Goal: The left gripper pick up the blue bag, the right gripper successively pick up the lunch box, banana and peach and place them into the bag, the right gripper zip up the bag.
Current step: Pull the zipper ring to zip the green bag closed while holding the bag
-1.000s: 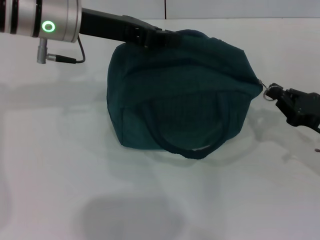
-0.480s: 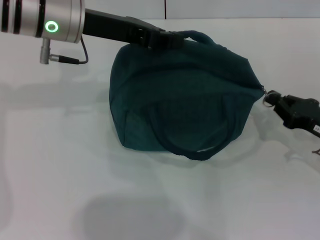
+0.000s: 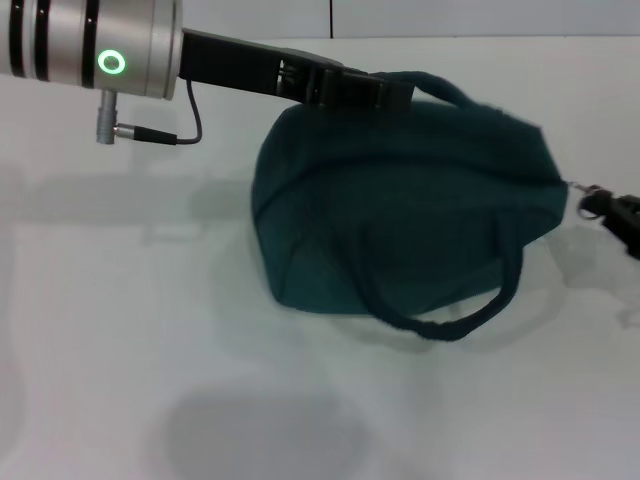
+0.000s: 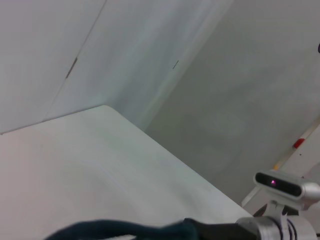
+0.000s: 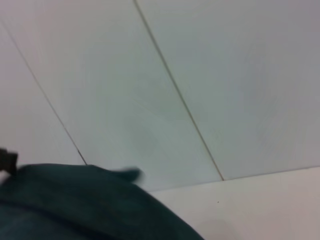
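The blue bag [image 3: 400,220] stands closed on the white table [image 3: 120,330], with its front handle [image 3: 450,320] hanging down. My left gripper [image 3: 385,92] reaches in from the upper left and is shut on the bag's rear handle [image 3: 445,90] at the top. At the right edge, my right gripper [image 3: 622,214] is shut on the ring zipper pull [image 3: 592,200] at the bag's end. The bag's fabric also shows in the left wrist view [image 4: 100,229] and the right wrist view [image 5: 65,205]. The lunch box, banana and peach are out of view.
The silver wrist [image 3: 90,45] of my left arm, with a green ring light and a cable, hangs over the table's back left. A wall [image 3: 450,15] runs behind the table's far edge.
The bag has slid to the right, and both grippers moved right with it. The right gripper is now mostly past the head view's right edge.
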`<state>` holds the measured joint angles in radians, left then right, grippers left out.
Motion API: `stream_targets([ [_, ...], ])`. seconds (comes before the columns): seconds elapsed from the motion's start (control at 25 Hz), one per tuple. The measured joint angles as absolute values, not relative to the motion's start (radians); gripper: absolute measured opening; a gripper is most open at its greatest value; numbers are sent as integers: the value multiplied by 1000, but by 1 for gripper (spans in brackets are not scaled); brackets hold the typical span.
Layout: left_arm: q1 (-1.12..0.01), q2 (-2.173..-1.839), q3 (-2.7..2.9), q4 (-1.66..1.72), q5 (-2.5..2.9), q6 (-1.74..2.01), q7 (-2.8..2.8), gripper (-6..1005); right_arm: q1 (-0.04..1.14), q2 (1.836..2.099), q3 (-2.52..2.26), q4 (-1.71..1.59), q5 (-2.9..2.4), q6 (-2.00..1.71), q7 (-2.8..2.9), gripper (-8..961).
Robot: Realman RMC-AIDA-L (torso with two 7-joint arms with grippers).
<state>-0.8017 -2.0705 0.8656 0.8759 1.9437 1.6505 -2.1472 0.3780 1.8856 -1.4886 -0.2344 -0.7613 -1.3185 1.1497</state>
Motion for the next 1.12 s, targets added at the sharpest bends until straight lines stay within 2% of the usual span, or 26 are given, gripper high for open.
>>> stream_targets([
  [0.04,-801,-2070,865,876,1943,1650,-2147,141,373,1869,-1489,-233,-762,-1338,1177,12],
  [0.24,-799,-2070,859,875,1943,1650,-2144,380,366,1819,-1488,-232,-803,-1426,1293,12],
  [0.52,-781,-2068,857,874,1878,1649,-2094,467,398,1827,-1487,-230,-886,-1417,1334,15],
  [0.68,-748,-2060,859,875,1833,1664,-2063,516,404,1830,-1488,-236,-912,-1429,1330,60],
  [0.84,-715,-2050,856,874,1803,1677,-2045,522,399,1826,-1481,-243,-910,-1453,1327,105],
  [1.12,-690,-2043,854,874,1784,1678,-2038,532,381,1800,-1445,-242,-911,-1475,1329,333],
])
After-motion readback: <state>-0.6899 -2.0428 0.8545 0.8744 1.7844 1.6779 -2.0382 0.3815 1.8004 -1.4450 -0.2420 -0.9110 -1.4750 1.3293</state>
